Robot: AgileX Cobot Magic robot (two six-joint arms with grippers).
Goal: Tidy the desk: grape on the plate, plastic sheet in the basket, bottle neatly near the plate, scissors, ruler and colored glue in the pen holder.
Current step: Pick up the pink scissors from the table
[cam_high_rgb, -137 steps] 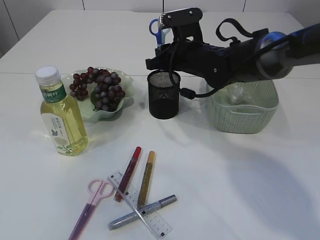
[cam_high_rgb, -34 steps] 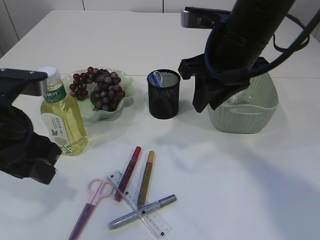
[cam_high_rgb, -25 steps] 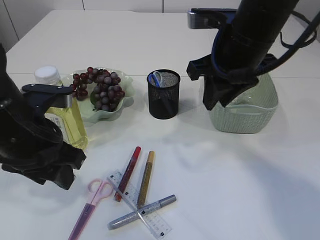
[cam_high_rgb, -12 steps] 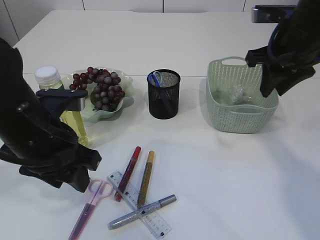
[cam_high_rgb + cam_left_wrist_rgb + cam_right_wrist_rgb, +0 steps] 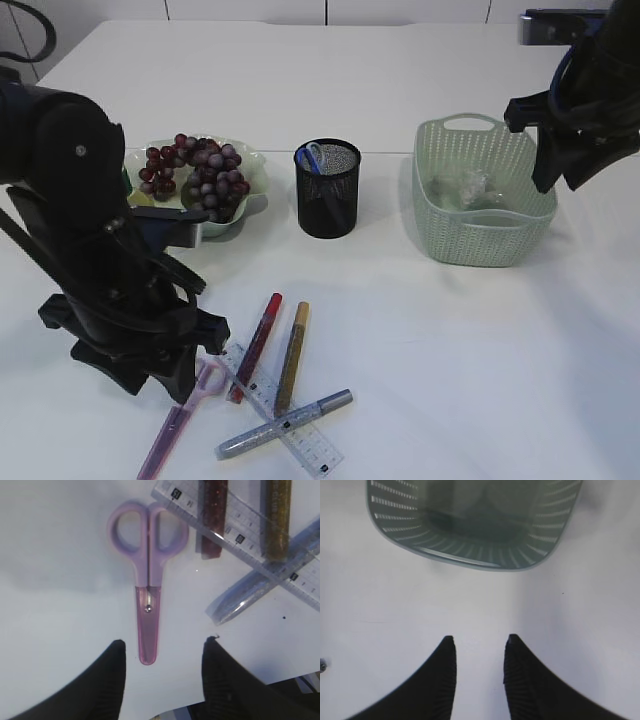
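Note:
Pink scissors [image 5: 178, 420] [image 5: 148, 580] lie closed on the table, tip pointing at my left gripper [image 5: 160, 388] [image 5: 162, 642]. That gripper hovers open just short of the tip, holding nothing. A clear ruler [image 5: 285, 415] [image 5: 240, 535] lies across the red [image 5: 257, 345], gold [image 5: 293, 355] and silver [image 5: 285, 425] glue pens. The black mesh pen holder [image 5: 327, 195] holds blue scissors [image 5: 310, 157]. Grapes [image 5: 205, 175] lie on the green plate [image 5: 255, 180]. A plastic sheet [image 5: 465, 187] is in the green basket [image 5: 485, 235] [image 5: 465, 555]. My right gripper [image 5: 560, 180] [image 5: 480, 639] is open and empty beside the basket. My left arm hides the bottle.
Bare white table spreads in front of the basket and to the right of the pens. A table seam runs across behind the plate and pen holder. The table's front edge shows close under my left gripper in the wrist view.
My left arm came down and to the right over the pink scissors and now covers the bottle. My right arm swung from over the pen holder to the basket's far right side.

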